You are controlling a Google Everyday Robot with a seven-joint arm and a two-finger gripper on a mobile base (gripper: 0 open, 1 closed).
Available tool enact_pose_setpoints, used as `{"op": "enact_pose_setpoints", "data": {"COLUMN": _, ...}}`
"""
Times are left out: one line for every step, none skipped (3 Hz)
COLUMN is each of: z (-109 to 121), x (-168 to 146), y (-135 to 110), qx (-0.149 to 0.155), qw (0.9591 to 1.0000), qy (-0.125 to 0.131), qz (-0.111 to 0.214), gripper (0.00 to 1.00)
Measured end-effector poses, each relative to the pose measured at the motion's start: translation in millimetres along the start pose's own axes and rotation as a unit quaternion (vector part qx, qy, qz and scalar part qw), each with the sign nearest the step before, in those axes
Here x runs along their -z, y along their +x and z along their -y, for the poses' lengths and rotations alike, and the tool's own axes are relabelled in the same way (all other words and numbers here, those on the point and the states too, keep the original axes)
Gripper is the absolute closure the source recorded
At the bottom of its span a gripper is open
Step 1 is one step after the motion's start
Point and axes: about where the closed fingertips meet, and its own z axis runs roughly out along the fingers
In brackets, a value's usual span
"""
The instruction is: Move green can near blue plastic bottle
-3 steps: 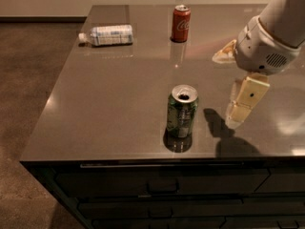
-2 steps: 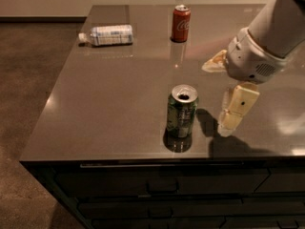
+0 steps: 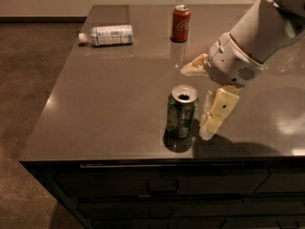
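Observation:
The green can [image 3: 181, 112] stands upright near the front edge of the dark table [image 3: 109, 104], silver top with its hole showing. The blue plastic bottle [image 3: 108, 35] lies on its side at the far left of the table, white cap to the left. My gripper [image 3: 199, 103] is just right of the green can, open, with one pale finger [image 3: 217, 111] reaching down beside the can and the other [image 3: 193, 67] pointing left behind it. It holds nothing and I see no contact with the can.
A red cola can [image 3: 181, 23] stands upright at the table's far middle. The table's front edge [image 3: 143, 162] lies just below the green can, with drawers beneath. Brown floor [image 3: 28, 80] lies to the left.
My arm and gripper have moved left toward the green can, from well right of it to right beside it. The cans and the bottle have not moved.

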Motion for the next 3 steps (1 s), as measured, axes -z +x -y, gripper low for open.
{"op": "enact_pose_setpoints", "data": {"z": 0, "x": -9, "y": -10, "qx": 0.005, "qw": 0.9997, "qy": -0.013, "qz": 0.019, "gripper": 0.17}}
{"op": "enact_pose_setpoints", "data": {"z": 3, "x": -11, "y": -12, "qx": -0.001, "qw": 0.9996, "qy": -0.013, "qz": 0.027, "gripper": 0.39}}
{"op": "enact_pose_setpoints", "data": {"z": 12, "x": -2, "y": -21, "qx": -0.008, "qw": 0.9994, "qy": 0.005, "qz": 0.033, "gripper": 0.64}}
